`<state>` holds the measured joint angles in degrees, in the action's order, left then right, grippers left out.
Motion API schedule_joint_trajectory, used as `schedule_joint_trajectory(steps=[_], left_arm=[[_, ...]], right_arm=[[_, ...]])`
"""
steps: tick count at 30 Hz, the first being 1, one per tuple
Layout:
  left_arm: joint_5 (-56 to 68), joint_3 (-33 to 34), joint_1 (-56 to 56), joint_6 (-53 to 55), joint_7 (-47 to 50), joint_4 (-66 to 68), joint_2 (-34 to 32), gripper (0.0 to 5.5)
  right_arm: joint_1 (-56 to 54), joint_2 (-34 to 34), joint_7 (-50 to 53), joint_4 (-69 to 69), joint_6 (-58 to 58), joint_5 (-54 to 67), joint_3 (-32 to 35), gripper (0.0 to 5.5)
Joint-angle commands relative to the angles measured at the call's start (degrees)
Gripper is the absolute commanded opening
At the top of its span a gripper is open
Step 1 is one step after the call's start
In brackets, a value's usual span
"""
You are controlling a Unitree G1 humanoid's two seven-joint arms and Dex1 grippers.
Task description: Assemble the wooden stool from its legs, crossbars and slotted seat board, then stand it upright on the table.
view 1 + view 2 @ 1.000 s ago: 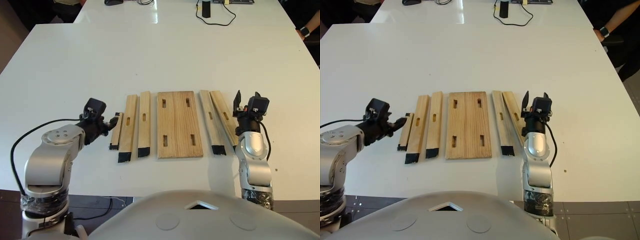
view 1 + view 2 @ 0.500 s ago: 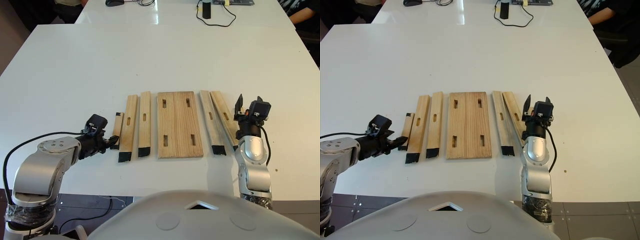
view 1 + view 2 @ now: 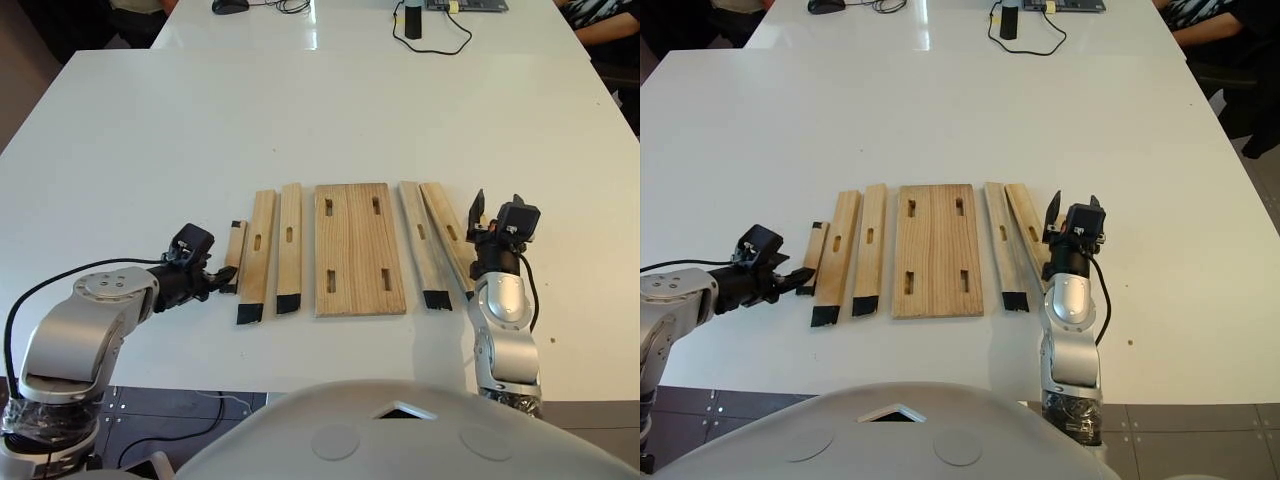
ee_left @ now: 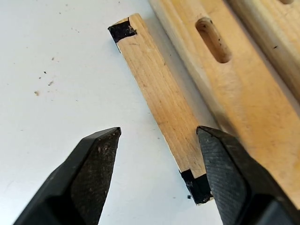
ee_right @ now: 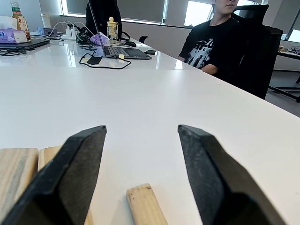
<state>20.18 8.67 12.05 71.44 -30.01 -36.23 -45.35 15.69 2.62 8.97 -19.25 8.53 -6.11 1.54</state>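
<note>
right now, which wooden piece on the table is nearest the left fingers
The short, slotless wooden strip with black-taped ends, leftmost in the row; its near end sits by the open left fingers, and it is shorter than the slotted legs.

The wooden pieces lie in one tight row near the front of the table [image 3: 150, 150], with only slim gaps between them. The short bar [image 3: 234, 258] has room on its outer side. On its other side a slotted leg [image 3: 258, 255] lies just beside it, crowding one finger of the spread left gripper [image 4: 159, 133]. The right gripper [image 3: 494, 208], fingers parted, stands just beside the outermost leg [image 3: 445, 232]. Wide table surface lies to its right and beyond the row.
</note>
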Motion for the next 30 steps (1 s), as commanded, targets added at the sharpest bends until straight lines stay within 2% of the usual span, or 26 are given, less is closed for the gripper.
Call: schedule_joint_trajectory(steps=[1, 5, 14, 20, 30], left_arm=[[-3.62, -3.01, 2.13, -2.68, 1.27, 9.4, -2.1, 2.98], [-2.49, -2.16, -0.18, -4.49, 1.37, 12.86, -0.52, 2.98], [1.8, 3.58, -8.4, 2.89, 3.52, 13.47, 5.54, 2.98], [0.29, 0.78, -8.72, -1.02, 4.22, 11.45, 5.61, 2.98], [0.87, 1.39, -9.8, -0.4, 6.27, 11.21, 7.33, 2.98]], right_arm=[[0.31, 0.66, 0.71, 0.29, -0.37, -0.73, -0.62, 2.82], [0.05, 0.81, 0.73, 0.61, -0.39, -0.85, -0.51, 2.82], [-0.65, 0.23, 0.39, 0.33, -0.88, -0.58, 0.14, 2.82], [-0.67, 0.63, 0.28, 1.46, -1.22, -0.99, -0.75, 2.82], [-1.65, 0.11, -0.13, 1.86, -1.18, -0.63, -0.03, 2.82]])
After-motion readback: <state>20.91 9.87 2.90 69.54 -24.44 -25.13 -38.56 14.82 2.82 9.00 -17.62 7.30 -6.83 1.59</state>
